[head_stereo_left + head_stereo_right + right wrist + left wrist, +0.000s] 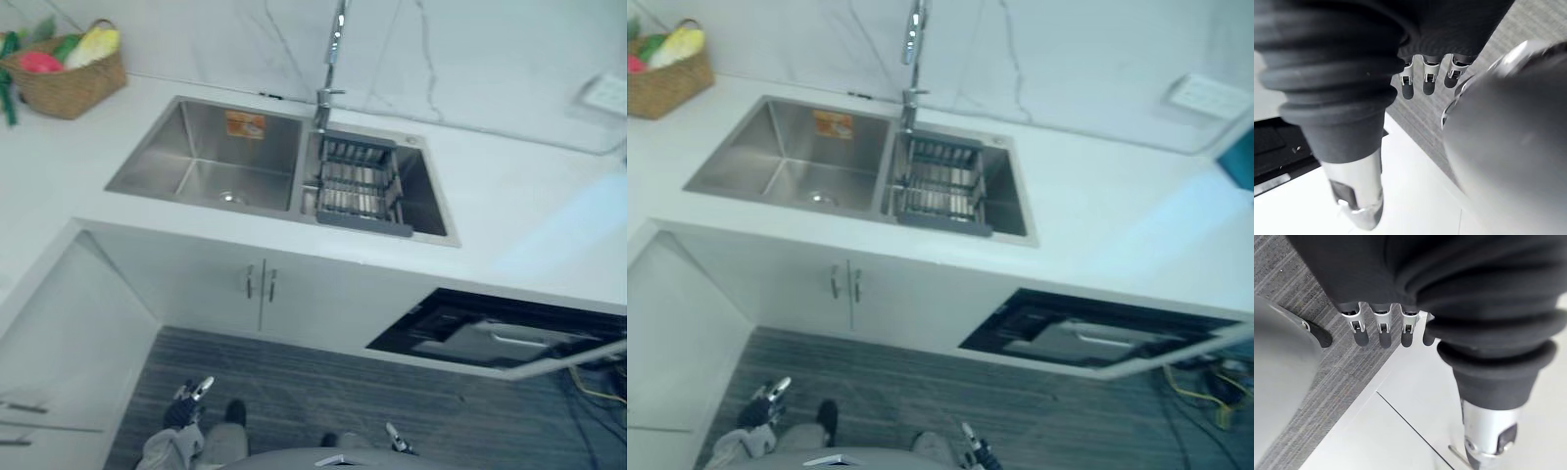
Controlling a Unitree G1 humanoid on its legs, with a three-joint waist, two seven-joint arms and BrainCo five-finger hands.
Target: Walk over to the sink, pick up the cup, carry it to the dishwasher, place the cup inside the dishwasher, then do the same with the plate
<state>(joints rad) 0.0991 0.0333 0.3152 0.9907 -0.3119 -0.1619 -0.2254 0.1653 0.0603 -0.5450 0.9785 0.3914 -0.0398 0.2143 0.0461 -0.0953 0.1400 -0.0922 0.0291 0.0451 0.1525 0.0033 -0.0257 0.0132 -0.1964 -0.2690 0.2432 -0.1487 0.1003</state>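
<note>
Steel sink (235, 157) well ahead of left hand (1381, 330) and right hand (1427, 81), both slack-fingered, holding nothing; dishwasher (490, 338) ajar beyond the right; stage of task unclear.

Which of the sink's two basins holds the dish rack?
The right-hand basin, beside the faucet, holds the dark-framed dish rack. The larger left-hand basin shows bare steel, a drain and an orange sticker on its back wall.

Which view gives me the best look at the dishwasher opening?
The right eye view: the dishwasher shows whole under the counter, door ajar. The left eye view cuts it at the edge. The right wrist view shows a dark corner of it.
</note>
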